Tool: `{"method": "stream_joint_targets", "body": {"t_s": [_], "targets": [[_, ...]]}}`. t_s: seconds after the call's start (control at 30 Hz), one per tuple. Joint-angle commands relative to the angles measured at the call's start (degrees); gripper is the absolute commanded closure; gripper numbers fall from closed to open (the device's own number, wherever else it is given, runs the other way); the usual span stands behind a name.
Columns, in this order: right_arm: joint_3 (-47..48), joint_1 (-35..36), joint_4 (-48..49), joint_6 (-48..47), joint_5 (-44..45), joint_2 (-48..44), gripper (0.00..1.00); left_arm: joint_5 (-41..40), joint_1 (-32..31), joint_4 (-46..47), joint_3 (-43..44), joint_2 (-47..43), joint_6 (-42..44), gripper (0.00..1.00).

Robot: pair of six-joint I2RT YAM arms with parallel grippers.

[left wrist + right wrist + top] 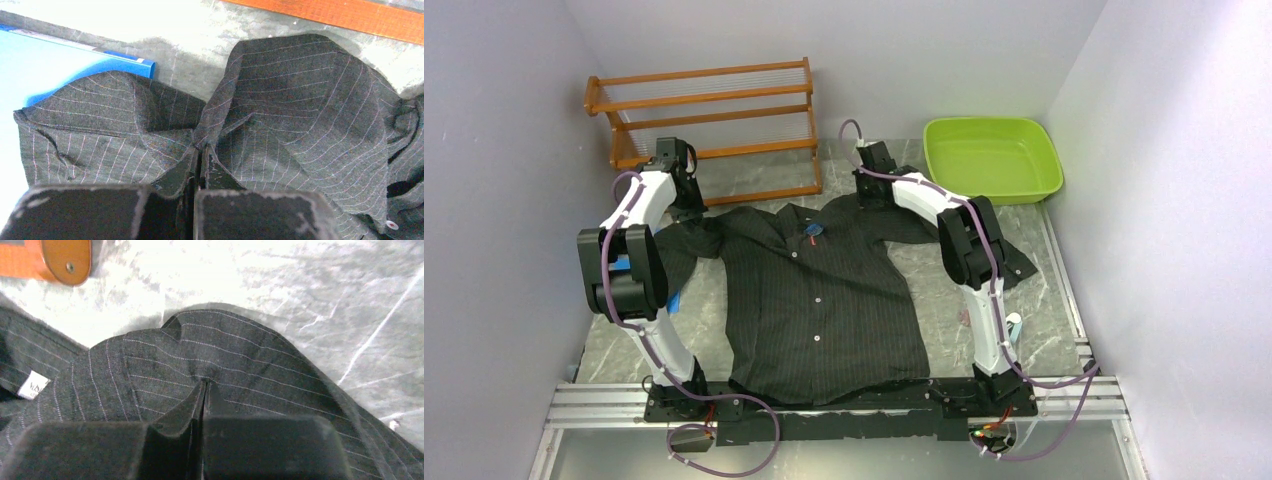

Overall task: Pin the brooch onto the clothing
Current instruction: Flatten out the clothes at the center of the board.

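- Left gripper (pixel 200 153) has its fingers pressed together, pinching a fold of the shirt (pixel 824 300) on the left sleeve side.
- Right gripper (pixel 204 388) is also pressed together, pinching the cloth on the other side, near the collar.
- A wooden rack (pixel 709 120) stands at the back, close behind the left gripper.
- A green tub (pixel 992 158) sits in the far right corner, apart from the shirt.
- A flat blue thing (pixel 50 60) lies partly under the left sleeve.
- The right arm hides part of the right sleeve from above.
- A white label (pixel 33 385) is inside the neck; its writing is too small to read.
- The shirt lies front up on the grey table (pixel 984 320). It runs long from near to far, with the collar away from the arm bases and the sleeves out to both sides.
- A small red and blue brooch (pixel 812 234) lies on the shirt just below the collar.
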Motion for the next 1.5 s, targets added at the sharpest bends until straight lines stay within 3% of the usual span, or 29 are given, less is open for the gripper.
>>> {"method": "stream_joint_targets", "body": {"t_s": [0.0, 0.27, 0.47, 0.7, 0.83, 0.87, 0.9, 0.97, 1.03, 1.1, 1.17, 1.33, 1.47], "targets": [[4.1, -0.8, 1.5, -0.9, 4.2, -0.4, 1.00, 1.3, 0.2, 1.7, 2.3, -3.0, -0.3, 0.97], [1.4, -5.7, 4.5, -0.8, 3.1, -5.9, 1.00, 4.6, 2.1, 3.3, 6.8, -5.0, -1.4, 0.97], [-2.5, -10.6, 8.2, 0.4, -4.0, -11.2, 1.00, 6.7, 2.9, 5.1, 10.9, -7.0, -1.3, 0.97], [-9.9, -13.3, 17.4, 3.7, -10.3, -18.0, 1.00, 8.0, 3.9, 11.9, 9.1, -12.4, -3.3, 0.97], [-2.5, -13.4, 12.4, 4.1, -11.5, -13.4, 1.00, 7.9, 4.4, 10.3, 11.2, -9.5, -3.3, 0.97], [0.2, -13.4, 10.1, 3.9, -12.2, -11.2, 0.93, 7.7, 4.4, 8.9, 12.2, -8.4, -3.3, 0.92], [2.1, -13.4, 8.4, 3.8, -12.6, -9.4, 0.83, 7.6, 4.5, 7.7, 13.0, -7.4, -3.1, 0.77], [1.8, -13.5, 7.8, 4.0, -12.8, -9.4, 0.49, 6.1, 4.5, 5.4, 13.6, -6.7, -3.4, 0.36], [-2.1, -13.4, 9.9, 4.5, -12.8, -12.0, 0.27, 5.3, 4.5, 4.8, 11.7, -7.9, -3.7, 0.09], [-6.1, -13.4, 10.9, 4.5, -12.6, -15.1, 0.18, 5.3, 4.5, 5.8, 8.3, -10.8, -3.8, 0.06], [-9.9, -13.4, 10.7, 4.4, -13.5, -18.6, 0.15, 5.9, 4.5, 6.0, 5.2, -13.8, -3.8, 0.06], [-22.7, -12.4, 9.8, 4.4, -17.0, -27.5, 0.15, 9.9, 2.2, 2.1, -2.2, -19.6, -5.1, 0.07], [-32.6, -9.2, 7.2, 5.2, -16.5, -33.3, 0.18, 10.5, -4.3, -0.1, -9.0, -23.7, -7.2, 0.08]]}}
